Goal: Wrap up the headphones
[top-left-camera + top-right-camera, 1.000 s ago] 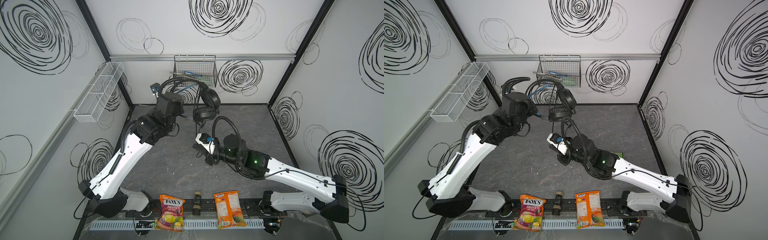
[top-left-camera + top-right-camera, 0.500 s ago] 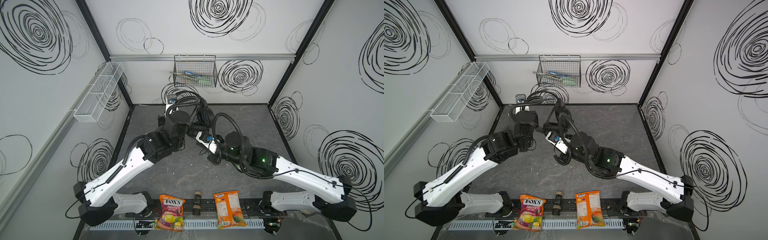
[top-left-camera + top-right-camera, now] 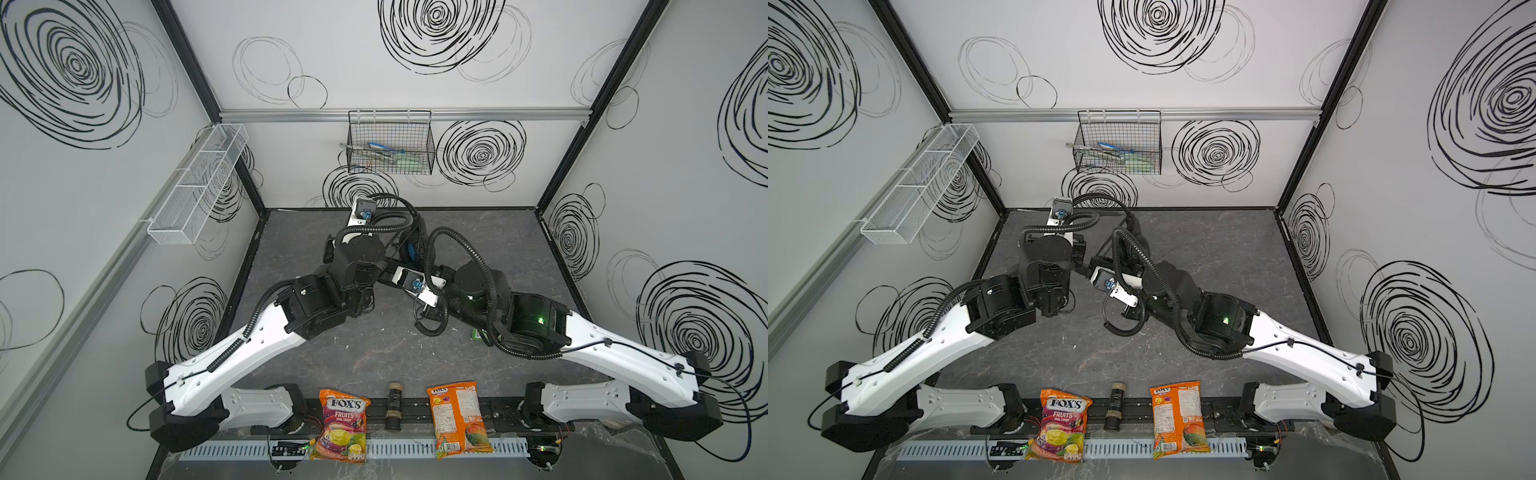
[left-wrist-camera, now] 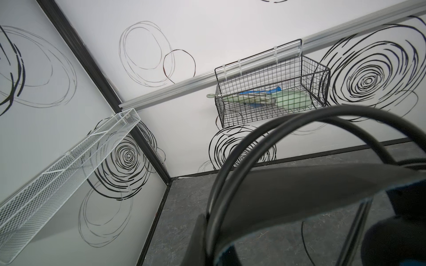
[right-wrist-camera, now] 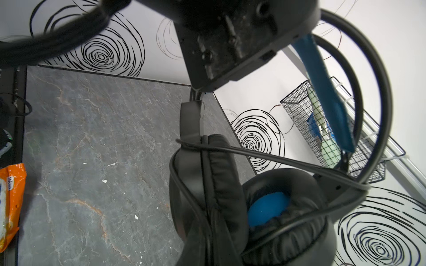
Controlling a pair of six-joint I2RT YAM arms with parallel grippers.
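Observation:
The black headphones (image 5: 272, 207) hang upright over the grey table near the back, mostly hidden behind both arms in the top views, though the left one shows the blue inside of an earcup. In the right wrist view the two padded earcups sit side by side, one with a blue inside, and the thin cable (image 5: 265, 156) crosses them. My left gripper (image 4: 208, 241) is shut on the wire headband (image 4: 272, 129). My right gripper (image 5: 208, 251) is close under the earcups, its fingers together round the cable where it runs down the cup.
A black wire basket (image 3: 390, 147) with tools hangs on the back wall. A white mesh shelf (image 3: 199, 183) is on the left wall. Two candy bags (image 3: 340, 424) (image 3: 457, 415) and a small cylinder (image 3: 393, 405) lie along the front edge.
My left arm has carried the headphones a little way toward the table's middle. My right arm has moved back and up to meet them.

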